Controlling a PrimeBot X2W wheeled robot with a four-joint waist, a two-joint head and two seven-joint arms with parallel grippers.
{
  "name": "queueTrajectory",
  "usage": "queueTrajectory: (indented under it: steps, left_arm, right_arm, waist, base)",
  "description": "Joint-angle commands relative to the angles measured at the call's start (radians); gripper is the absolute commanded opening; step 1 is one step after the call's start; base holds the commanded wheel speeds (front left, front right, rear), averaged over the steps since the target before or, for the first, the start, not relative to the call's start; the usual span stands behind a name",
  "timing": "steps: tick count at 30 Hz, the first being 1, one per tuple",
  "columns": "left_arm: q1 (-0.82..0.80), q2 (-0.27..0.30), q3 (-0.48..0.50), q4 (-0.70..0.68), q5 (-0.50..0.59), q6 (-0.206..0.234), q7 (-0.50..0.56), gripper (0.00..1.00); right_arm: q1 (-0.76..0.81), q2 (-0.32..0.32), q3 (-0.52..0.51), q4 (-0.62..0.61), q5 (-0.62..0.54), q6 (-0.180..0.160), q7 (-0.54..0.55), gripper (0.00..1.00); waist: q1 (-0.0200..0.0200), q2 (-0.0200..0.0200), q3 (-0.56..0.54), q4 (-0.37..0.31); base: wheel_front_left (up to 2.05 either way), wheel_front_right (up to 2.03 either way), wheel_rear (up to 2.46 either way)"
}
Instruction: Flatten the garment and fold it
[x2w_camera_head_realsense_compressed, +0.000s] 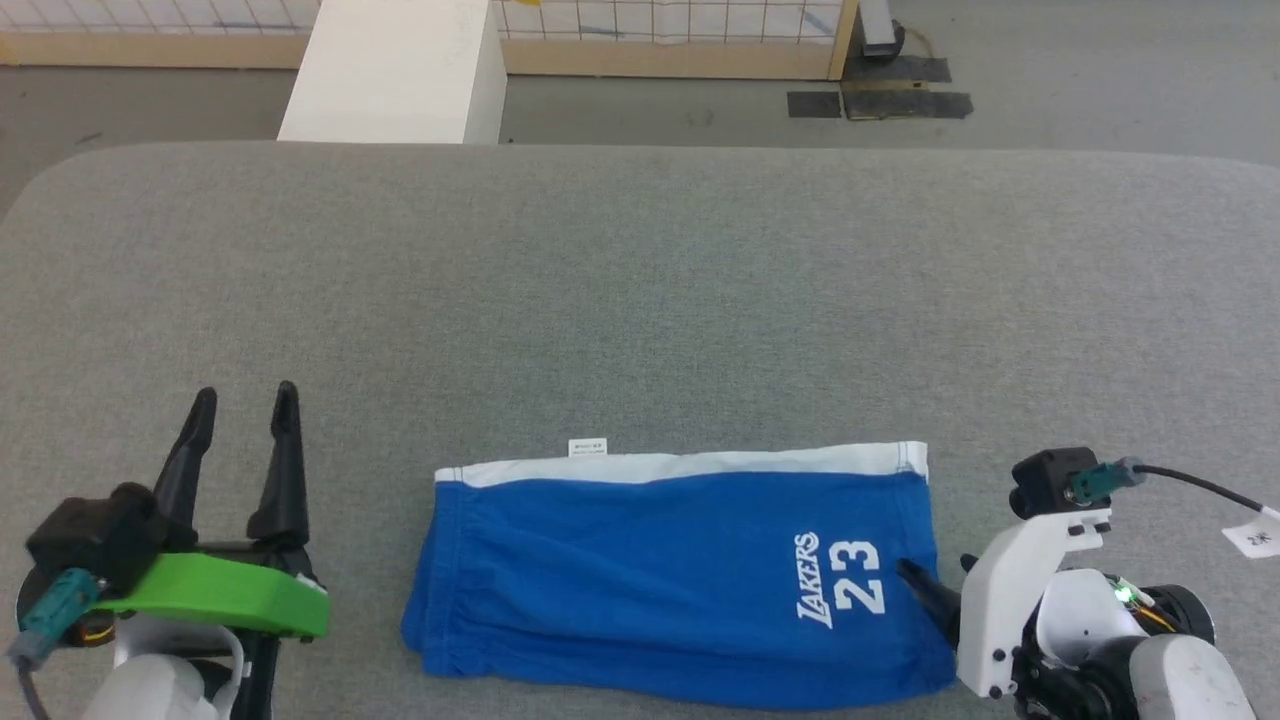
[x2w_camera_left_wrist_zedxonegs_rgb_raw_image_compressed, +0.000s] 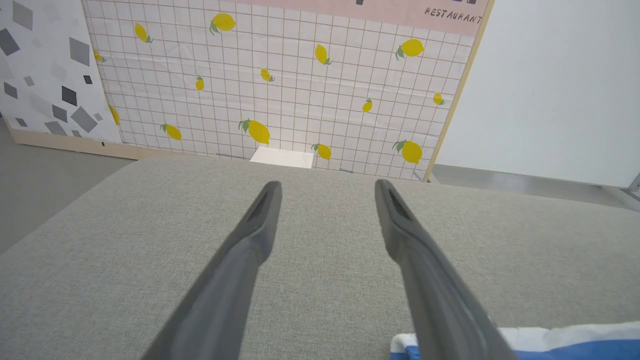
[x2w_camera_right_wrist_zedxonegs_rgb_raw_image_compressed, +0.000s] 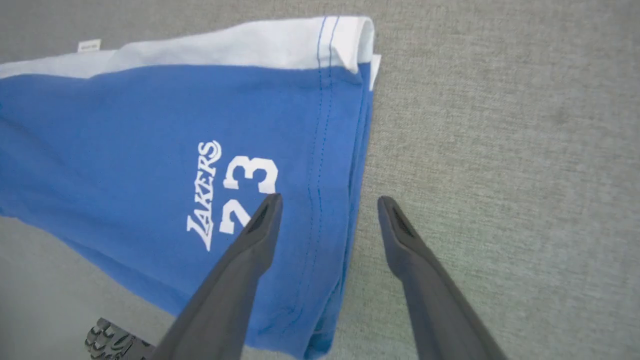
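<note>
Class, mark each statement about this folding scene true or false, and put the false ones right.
1. The blue shorts lie flat on the grey surface. True.
2. The left gripper is clamped on the shorts. False: it is open, over bare grey surface, apart from the shorts.
3. The right gripper stands open at the printed end of the shorts. True.
4. The print reads "BULLS 32". False: it reads "LAKERS 23".
5. A small white tag sticks out past the white band. True.
</note>
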Motion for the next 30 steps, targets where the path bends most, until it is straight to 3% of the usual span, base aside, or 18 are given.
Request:
queueTrajectory:
  steps: [1, 15, 16, 17, 18, 23, 30]
  left_arm:
    - [-0.02, -0.007, 0.002, 0.011, 0.035, -0.009, -0.01, 1.0]
    - [-0.013, -0.109, 0.072, 0.032, 0.167, -0.077, -0.016, 1.0]
    - [-0.012, -0.116, 0.077, 0.033, 0.173, -0.083, -0.016, 1.0]
    - [-0.009, -0.12, 0.079, 0.038, 0.176, -0.087, -0.016, 1.0]
    - [-0.008, -0.124, 0.083, 0.039, 0.183, -0.091, -0.016, 1.0]
    - [-0.002, -0.137, 0.089, 0.059, 0.195, -0.11, -0.016, 1.0]
    - [-0.003, -0.138, 0.084, 0.086, 0.196, -0.112, -0.016, 1.0]
  right_arm:
    - [-0.021, -0.002, 0.005, 0.018, -0.024, -0.002, 0.011, 1.0]
    - [-0.086, -0.001, 0.099, 0.169, -0.003, -0.002, 0.022, 1.0]
    - [-0.089, -0.001, 0.094, 0.175, -0.008, -0.002, 0.022, 0.42]
    - [-0.091, -0.001, 0.087, 0.179, -0.013, -0.002, 0.021, 0.07]
    - [-0.093, -0.001, 0.078, 0.183, -0.02, -0.002, 0.021, 0.0]
    - [-0.095, -0.019, -0.012, 0.185, -0.05, -0.002, 0.02, 0.0]
    - [-0.092, -0.094, -0.218, 0.173, -0.134, -0.002, 0.044, 0.0]
  waist:
    - [0.0, 0.0, 0.01, 0.011]
    - [0.0, 0.0, 0.025, 0.024]
    - [0.0, 0.0, 0.024, 0.024]
    - [0.0, 0.0, 0.022, 0.024]
    - [0.0, 0.0, 0.02, 0.023]
    - [0.0, 0.0, 0.012, 0.02]
    - [0.0, 0.0, 0.003, 0.011]
  base:
    - [0.0, 0.0, 0.0]
    - [0.0, 0.0, 0.0]
    - [0.0, 0.0, 0.0]
    - [0.0, 0.0, 0.0]
    - [0.0, 0.0, 0.0]
    - [0.0, 0.0, 0.0]
    - [0.0, 0.0, 0.0]
